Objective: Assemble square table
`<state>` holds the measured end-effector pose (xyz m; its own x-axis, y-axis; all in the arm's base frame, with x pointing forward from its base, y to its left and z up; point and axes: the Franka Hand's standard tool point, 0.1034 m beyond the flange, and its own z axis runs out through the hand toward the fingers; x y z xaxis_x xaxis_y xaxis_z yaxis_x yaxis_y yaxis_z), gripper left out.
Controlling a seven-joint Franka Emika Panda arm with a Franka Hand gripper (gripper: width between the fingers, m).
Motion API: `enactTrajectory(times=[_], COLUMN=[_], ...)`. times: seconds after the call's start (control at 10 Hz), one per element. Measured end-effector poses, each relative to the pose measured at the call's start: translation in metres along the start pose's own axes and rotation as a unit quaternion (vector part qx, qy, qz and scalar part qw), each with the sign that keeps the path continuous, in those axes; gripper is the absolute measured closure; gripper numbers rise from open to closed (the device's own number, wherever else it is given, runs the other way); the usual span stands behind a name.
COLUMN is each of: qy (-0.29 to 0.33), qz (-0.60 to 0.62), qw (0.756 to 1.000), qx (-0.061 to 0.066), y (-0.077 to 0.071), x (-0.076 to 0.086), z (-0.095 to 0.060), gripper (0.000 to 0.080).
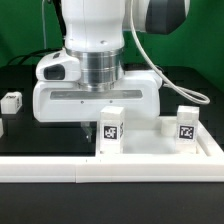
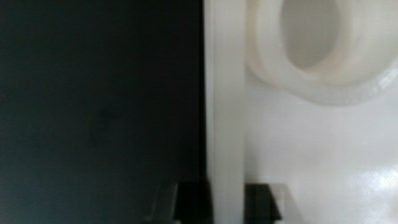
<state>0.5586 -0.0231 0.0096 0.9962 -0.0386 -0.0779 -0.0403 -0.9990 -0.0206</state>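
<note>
The white square table top lies near the front rail. Two tagged white leg blocks stand upright on it, one near its front left corner and one toward the exterior view's right. My gripper reaches down at the top's edge on the exterior view's left. In the wrist view my gripper has a dark finger on each side of the top's thin white rim and is shut on it. A round socket shows in the white surface beside the rim.
A loose white tagged leg block sits on the black table at the exterior view's left. The long white border rail runs along the front. A grey cable hangs from the arm on the right.
</note>
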Motion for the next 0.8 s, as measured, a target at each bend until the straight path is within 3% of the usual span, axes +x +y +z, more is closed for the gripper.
enactTrajectory(times=[0.6,0.7,0.8], qy=[0.0,-0.001,0.0], qz=[-0.015,-0.038,-0.082], qw=[1.0,0.999,0.996], qx=[0.0,0.003,0.014], y=[0.001,0.011,0.033], x=[0.0,-0.005,-0.011], z=[0.0,0.0,0.0], gripper=[0.0742,0.0742,0.0742])
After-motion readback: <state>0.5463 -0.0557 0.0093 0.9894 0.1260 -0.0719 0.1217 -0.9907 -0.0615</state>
